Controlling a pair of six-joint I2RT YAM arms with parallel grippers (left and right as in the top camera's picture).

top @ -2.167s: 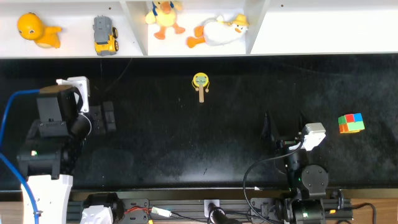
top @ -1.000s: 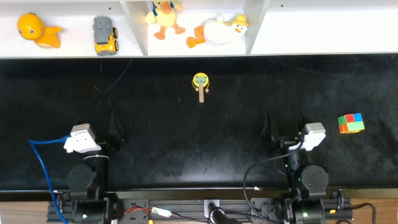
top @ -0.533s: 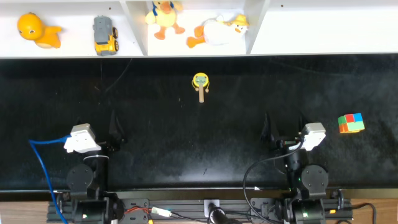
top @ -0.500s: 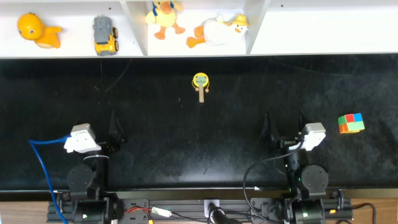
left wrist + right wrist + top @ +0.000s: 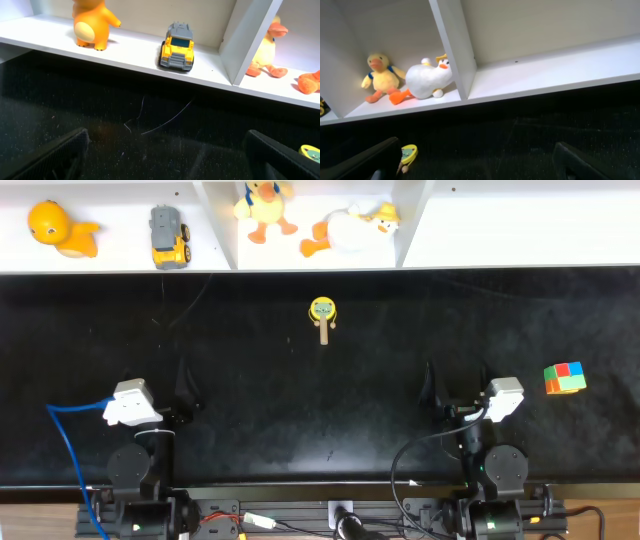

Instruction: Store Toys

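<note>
Left gripper [image 5: 166, 135]: low over the black table [image 5: 250, 420], close to own base; fingers spread wide, nothing between them.
Right gripper [image 5: 476, 145]: same low posture on the other side; fingers also apart, nothing held.
Toys not yet stored: yellow paddle toy [image 5: 322, 317] lying flat on the table, near the shelf [image 5: 500, 220], in front of the middle compartment; colour cube [image 5: 565, 377] near the right edge of the table, beside the right gripper but apart from it.
Already on the shelf: orange toy figure [image 5: 60, 228] and toy truck [image 5: 170, 235] in the left compartment; yellow plush duck [image 5: 265, 205] and white plush goose [image 5: 350, 230] in the middle one.
Progress: probably four stored, two to go.
Risk with the paddle toy: flat and thin, so easy to push along the table instead of lifting; a grasp on the round head may tilt it, and then a drop on the way.
Risk with the cube: smooth faces, near the table edge; a grasp across the corners could let it twist out and roll off.
Risk at the shelf: a low approach could hit the front lip or a divider; a careless release in the middle compartment could knock the duck or the goose over.
Risk with the blue cable [image 5: 70, 430]: loose loop beside the left arm, possible to snag on a long reach.
</note>
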